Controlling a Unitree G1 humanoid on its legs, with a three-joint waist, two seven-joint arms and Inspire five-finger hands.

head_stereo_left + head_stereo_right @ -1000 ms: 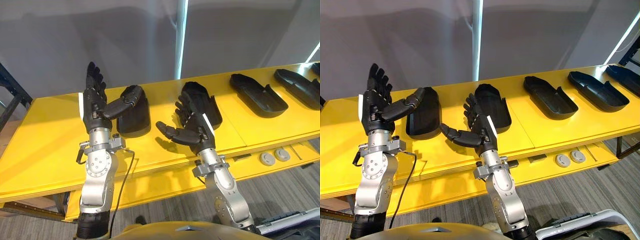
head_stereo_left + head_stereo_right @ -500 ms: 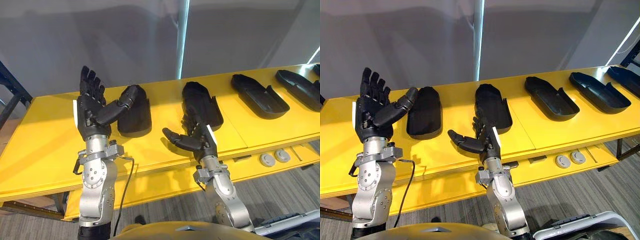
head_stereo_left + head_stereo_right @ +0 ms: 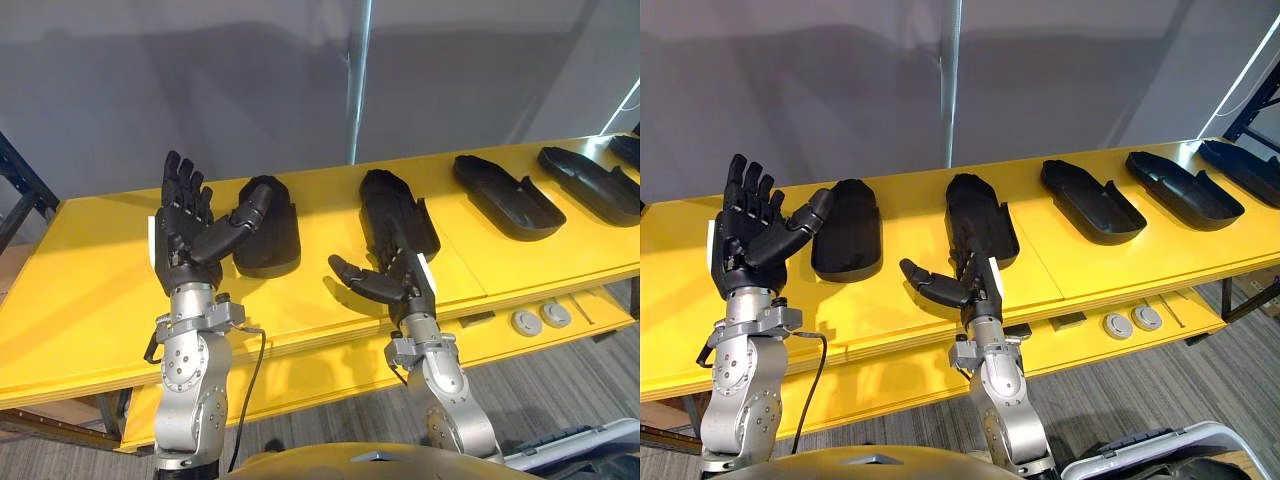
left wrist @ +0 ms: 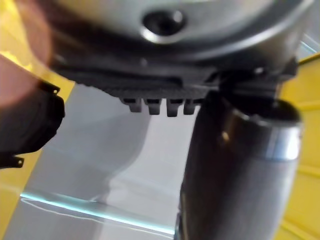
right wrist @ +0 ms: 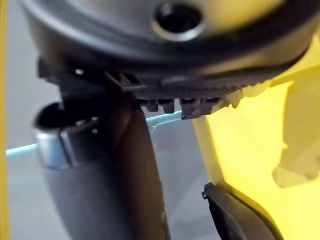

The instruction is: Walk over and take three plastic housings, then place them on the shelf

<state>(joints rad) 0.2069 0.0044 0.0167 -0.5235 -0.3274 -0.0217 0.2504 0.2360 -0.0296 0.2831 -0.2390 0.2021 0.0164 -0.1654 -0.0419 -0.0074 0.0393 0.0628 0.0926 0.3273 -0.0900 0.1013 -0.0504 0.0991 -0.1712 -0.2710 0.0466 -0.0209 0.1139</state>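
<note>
In the left eye view the right hand is lower than a second ago. The left hand [image 3: 185,240] is spread wide, raised near the first plastic housing [image 3: 272,232]. The right hand [image 3: 402,285] is open before the second housing [image 3: 397,205]. Both are empty, so I judge no grasp is begun.

In the right eye view the third housing [image 3: 1092,200] lies further right on the yellow table [image 3: 680,290], and nothing blocks the way.

The wrist views show straight fingers.

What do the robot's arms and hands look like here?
The left arm and right arm are silver-grey metal with round, bolted wrist joints. The left hand and right hand are dark, with segmented fingers, each with a white strip along one edge.
</note>
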